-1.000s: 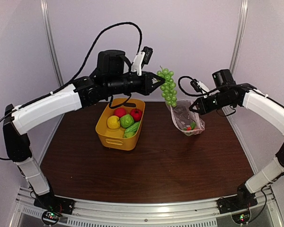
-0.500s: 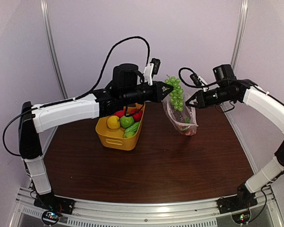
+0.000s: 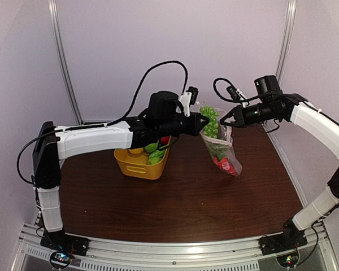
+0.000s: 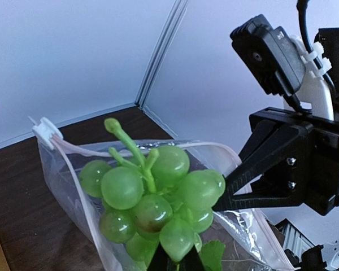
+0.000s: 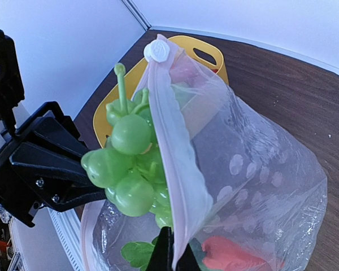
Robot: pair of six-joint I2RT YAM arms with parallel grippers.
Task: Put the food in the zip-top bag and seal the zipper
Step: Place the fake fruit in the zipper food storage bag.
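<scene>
Firmly, the left gripper (image 3: pixel 202 120) clamps narrow on a bunch of green plastic grapes (image 4: pixel 152 203), holding it above the table at the open mouth of the clear, dot-printed plastic zip-top bag (image 3: pixel 223 152). Opposite it, the right gripper (image 5: pixel 169 257) is pinched tight on the pale zipper strip (image 5: pixel 170 141), and the bag hangs from that grip. A white slider (image 5: pixel 156 51) sits at the strip's far end. Inside the bag lie a red toy piece (image 5: pixel 231 257) and a green leaf (image 5: pixel 138 251). Green toy pieces (image 3: pixel 153 153) sit in the yellow plastic basket (image 3: pixel 137 165) on the dark brown table (image 3: pixel 175 203), just behind the left arm.
</scene>
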